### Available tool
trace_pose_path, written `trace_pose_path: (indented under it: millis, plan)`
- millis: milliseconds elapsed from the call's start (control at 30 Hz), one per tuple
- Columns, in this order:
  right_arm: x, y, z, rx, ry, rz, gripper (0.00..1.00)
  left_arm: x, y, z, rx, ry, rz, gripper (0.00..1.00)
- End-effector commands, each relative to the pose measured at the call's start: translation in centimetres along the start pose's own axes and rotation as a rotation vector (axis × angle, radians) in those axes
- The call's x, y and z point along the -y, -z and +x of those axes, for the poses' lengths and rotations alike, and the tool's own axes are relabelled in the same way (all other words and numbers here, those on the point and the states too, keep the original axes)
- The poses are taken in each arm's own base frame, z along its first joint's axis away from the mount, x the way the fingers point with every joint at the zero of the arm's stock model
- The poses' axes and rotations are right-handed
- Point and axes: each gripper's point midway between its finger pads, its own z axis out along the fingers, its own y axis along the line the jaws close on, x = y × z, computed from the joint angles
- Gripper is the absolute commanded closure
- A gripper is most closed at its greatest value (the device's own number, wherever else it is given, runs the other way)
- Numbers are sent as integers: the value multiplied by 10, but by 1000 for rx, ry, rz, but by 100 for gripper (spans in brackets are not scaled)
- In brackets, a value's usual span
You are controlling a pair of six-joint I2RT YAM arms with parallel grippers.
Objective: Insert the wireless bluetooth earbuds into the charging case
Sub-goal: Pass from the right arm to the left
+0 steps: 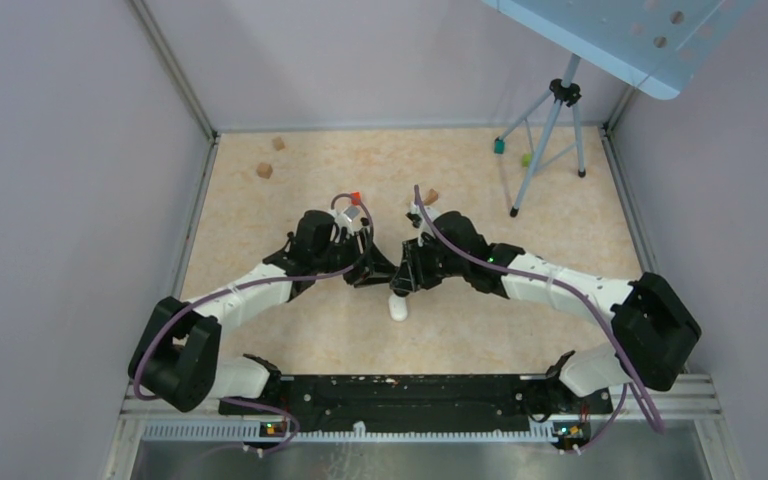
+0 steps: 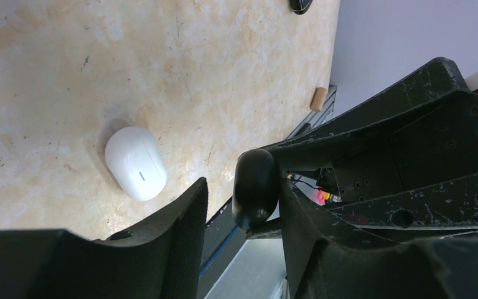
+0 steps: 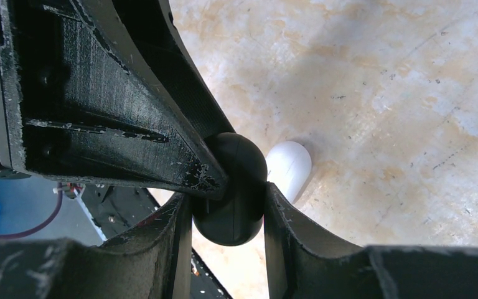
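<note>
My right gripper [image 3: 229, 215] is shut on a black oval charging case [image 3: 233, 187], closed, with a seam down its middle, and holds it above the table. In the left wrist view the black case [image 2: 255, 187] sits between my left gripper's [image 2: 243, 218] fingers, against the right finger, with a gap to the left finger; that gripper is open. A white oval case [image 2: 135, 163], closed, lies on the table below; it also shows in the right wrist view [image 3: 288, 167] and the top view [image 1: 398, 308]. Both grippers meet at mid-table [image 1: 388, 277]. No earbuds are visible.
Two small wooden blocks [image 1: 264, 170] lie at the back left. A tripod [image 1: 550, 130] stands at the back right under a blue perforated panel [image 1: 620, 35]. A brown piece [image 1: 430, 197] lies behind the grippers. Grey walls enclose the table.
</note>
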Motion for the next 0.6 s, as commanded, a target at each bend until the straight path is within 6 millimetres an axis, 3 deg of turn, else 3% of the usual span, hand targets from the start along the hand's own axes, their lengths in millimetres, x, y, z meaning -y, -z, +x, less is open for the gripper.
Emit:
trace_pose_path:
  millis: [0,200,367,500,567]
  plan:
    - [-24,2,-31,83,47,-57,87,12,-1,-6,1,-52,46,53]
    - [-18,0,-33,93,32,-26,83,20,-1,-4,-17,-60,82,77]
    - [-12,-1,-33,92,6,16,59,21,-1,-2,-32,-58,94,99]
    - [-8,5,-37,102,-8,54,31,18,0,-5,-24,-81,78,100]
    - [-9,13,-41,113,-4,58,28,18,2,-10,-17,-101,78,100]
